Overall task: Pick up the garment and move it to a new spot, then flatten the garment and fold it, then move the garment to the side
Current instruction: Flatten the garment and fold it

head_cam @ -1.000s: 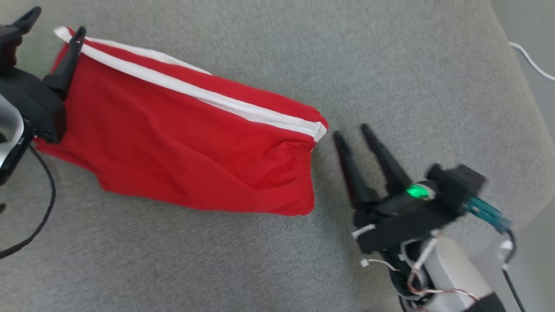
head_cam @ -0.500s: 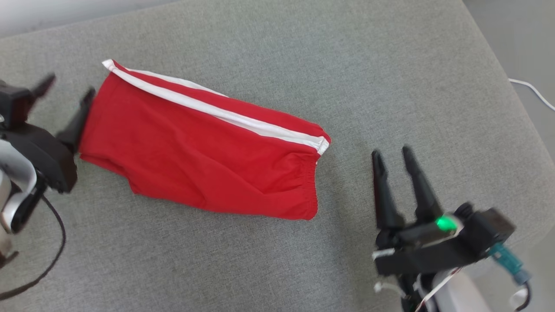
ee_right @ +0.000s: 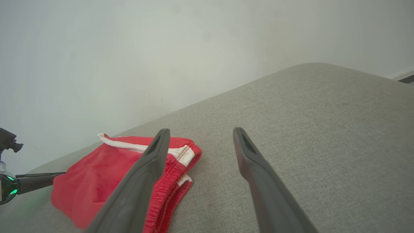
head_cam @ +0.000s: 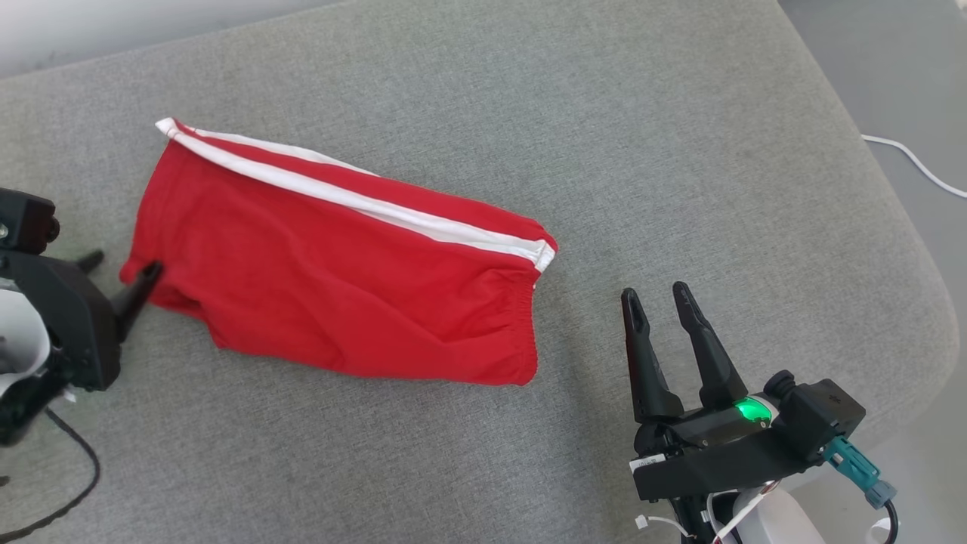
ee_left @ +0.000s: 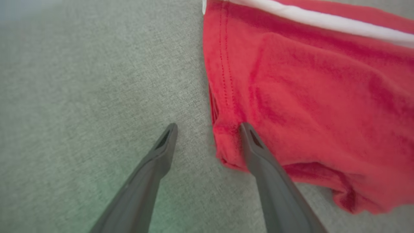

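Note:
The garment is a pair of red shorts with white side stripes, lying folded and flat on the grey cushion. My left gripper is open at the garment's lower left corner. In the left wrist view one finger of this left gripper overlaps the corner of the garment, and I cannot tell whether they touch. My right gripper is open and empty, apart from the elastic waistband, to its right. In the right wrist view the garment lies left of my right gripper.
The cushion's rounded right edge drops to a floor with a white cable. A black cable loops at the lower left. A pale wall stands behind the cushion. Bare cushion lies beyond and to the right of the garment.
The camera has shifted. My left gripper has drawn back from the garment's top left hem to its lower left corner. My right gripper has pulled away from the waistband. The garment lies still.

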Available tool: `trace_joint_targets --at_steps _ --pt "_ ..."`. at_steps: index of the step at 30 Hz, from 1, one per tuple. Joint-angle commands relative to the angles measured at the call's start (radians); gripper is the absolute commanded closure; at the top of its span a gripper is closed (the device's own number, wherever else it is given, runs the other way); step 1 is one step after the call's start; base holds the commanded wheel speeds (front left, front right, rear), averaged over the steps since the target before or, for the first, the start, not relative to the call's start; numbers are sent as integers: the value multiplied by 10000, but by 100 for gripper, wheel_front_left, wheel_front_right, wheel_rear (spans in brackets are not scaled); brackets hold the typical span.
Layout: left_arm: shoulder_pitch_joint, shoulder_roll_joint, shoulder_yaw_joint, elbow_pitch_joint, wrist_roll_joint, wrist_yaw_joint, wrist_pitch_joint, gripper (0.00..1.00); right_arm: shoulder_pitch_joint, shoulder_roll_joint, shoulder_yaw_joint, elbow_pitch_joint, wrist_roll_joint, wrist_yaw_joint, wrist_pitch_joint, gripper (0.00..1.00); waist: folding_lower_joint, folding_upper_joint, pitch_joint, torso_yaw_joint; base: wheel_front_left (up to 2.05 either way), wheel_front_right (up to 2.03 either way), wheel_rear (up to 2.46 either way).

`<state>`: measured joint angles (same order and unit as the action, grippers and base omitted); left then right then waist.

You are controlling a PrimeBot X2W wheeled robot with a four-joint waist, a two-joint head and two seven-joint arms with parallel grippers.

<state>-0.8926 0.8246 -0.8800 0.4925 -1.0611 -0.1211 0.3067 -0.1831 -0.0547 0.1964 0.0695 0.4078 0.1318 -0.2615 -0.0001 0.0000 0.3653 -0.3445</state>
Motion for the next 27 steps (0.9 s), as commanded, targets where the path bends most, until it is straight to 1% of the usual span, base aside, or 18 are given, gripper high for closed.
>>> trace_joint_targets --at_steps 1,4,5,6,7,10,14,20,23,27 --pt "348 -126 -13 -175 -419 109 447 0 5 45 -41 2 -21 -23 -49 0 1 0 -29 -22 0 0 0" --pt "496 11 -161 -589 -476 303 906 0 65 50 -92 43 -89 -23 -47 0 1 0 -111 -8 0 0 0" --pt "559 12 -181 -732 -582 352 1023 51 76 52 -102 52 -122 -23 -48 0 1 0 -138 5 0 0 0" --pt "605 -12 -205 -882 -643 369 1087 84 63 54 -88 58 -169 -23 -48 0 1 0 -183 25 0 0 0" --pt "642 15 -212 -1024 -633 399 1097 100 34 56 -50 54 -192 -23 -48 0 1 0 -221 40 0 0 0" --pt "668 92 -210 -1317 -369 541 781 100 -9 54 -61 72 -257 -23 -48 0 1 0 -400 146 0 0 0" --pt "823 0 -140 -1563 -111 680 144 100 70 46 -164 189 -407 -23 -48 0 1 0 -726 428 0 0 0" --pt "1445 -171 -40 -2026 -28 968 -910 100 314 -32 -452 371 -694 -23 -49 0 1 0 -1215 1073 0 0 0" --pt "1955 -357 -23 -2262 -89 1229 -1476 100 519 -137 -628 656 -853 -25 -49 0 1 0 -1456 1452 0 0 0" --pt "2741 -600 -14 -2711 -160 1677 -2229 100 851 -198 -904 796 -1434 -23 -49 0 1 0 -1720 1960 0 0 0"
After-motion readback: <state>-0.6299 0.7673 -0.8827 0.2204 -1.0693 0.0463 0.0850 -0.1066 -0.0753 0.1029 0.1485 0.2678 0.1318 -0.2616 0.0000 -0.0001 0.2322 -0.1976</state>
